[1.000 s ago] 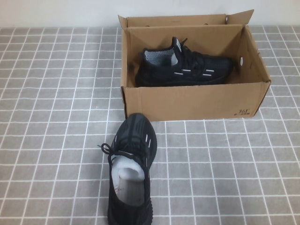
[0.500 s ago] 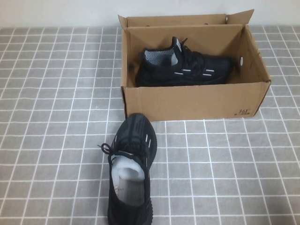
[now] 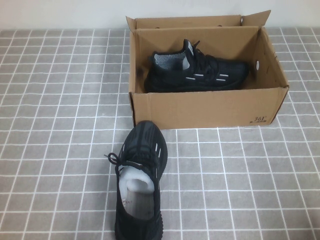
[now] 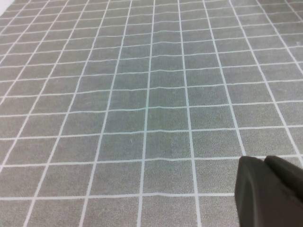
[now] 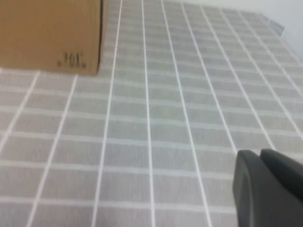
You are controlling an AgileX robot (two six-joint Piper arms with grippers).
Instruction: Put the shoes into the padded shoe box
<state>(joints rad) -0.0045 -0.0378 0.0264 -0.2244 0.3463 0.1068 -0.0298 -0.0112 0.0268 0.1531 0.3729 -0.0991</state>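
Both arms parked low over tablecloth [image 4: 142, 118] | L gripper [image 4: 265, 163] & R gripper [image 5: 260, 156]: jaws pressed together, holding nothing

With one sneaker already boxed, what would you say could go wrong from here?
The shoe on the table points toe-first at the box's front wall, so it may catch there. The shoe in the box lies lengthwise mid-floor, leaving tight room. The left pincer and right pincer, both shut, hang over bare cloth, so a long reach remains.

One shoe [image 3: 197, 70] lies inside the shoe box [image 3: 205, 107]; second shoe [image 3: 139, 182] rests on desk [image 3: 240, 180], before the box's left end.
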